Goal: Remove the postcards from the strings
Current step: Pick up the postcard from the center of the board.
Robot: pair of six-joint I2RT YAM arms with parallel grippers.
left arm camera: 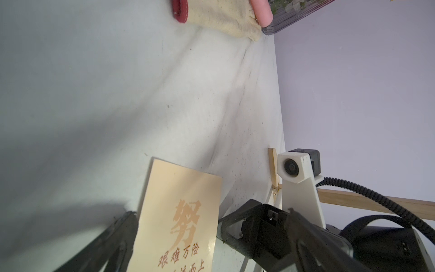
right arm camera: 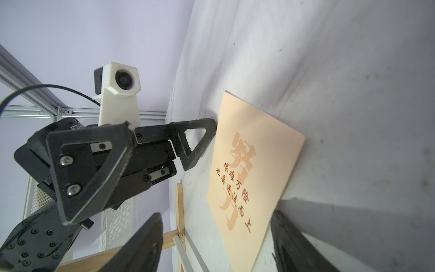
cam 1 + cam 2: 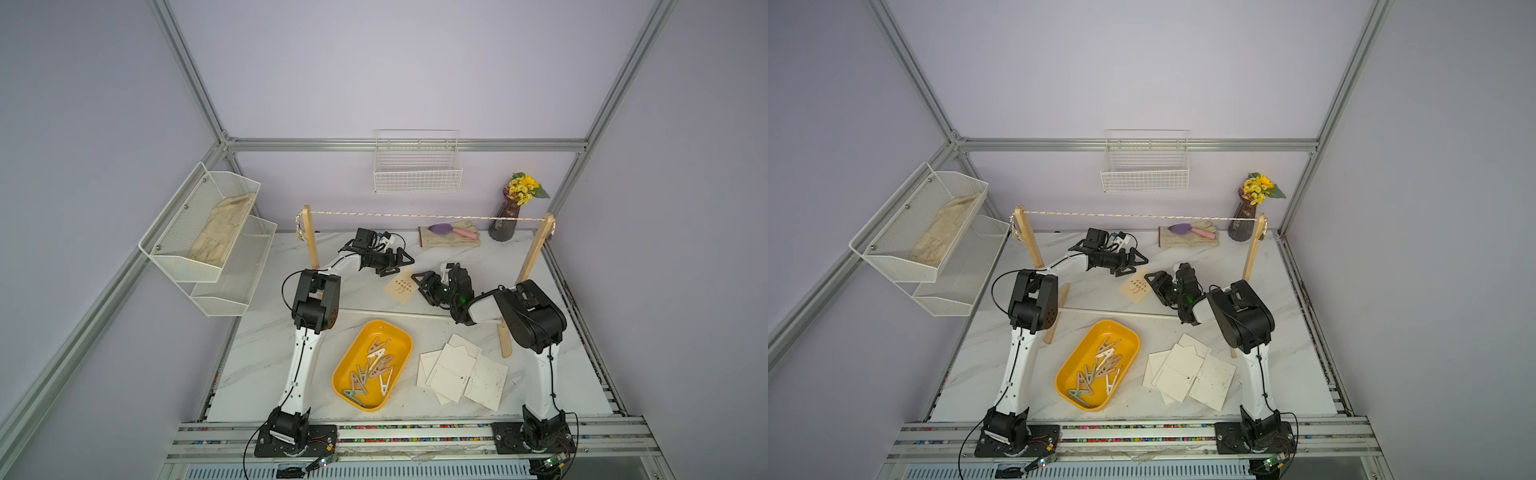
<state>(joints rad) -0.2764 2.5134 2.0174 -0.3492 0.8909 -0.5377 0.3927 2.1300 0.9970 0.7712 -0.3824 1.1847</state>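
Though stretched over the white table point(image 3: 249, 365) across the upper middle, bare string point(image 3: 415, 215). Lower right: pile of white postcards point(image 3: 457, 370), lying flat. Middle: left gripper point(image 3: 401, 267), spread wide, holding nothing, one fingertip by edge of tan postcard point(image 3: 401, 287). Right gripper point(image 3: 422, 289) spread too, fingers either side of that flat card, not squeezing.

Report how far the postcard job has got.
Done: the string is bare, clothespins sit in the yellow tray, and cream postcards are piled on the table. In hand: the tan postcard lies flat between the open left gripper and open right gripper, neither holding it. Left: probably moving that card to the pile.
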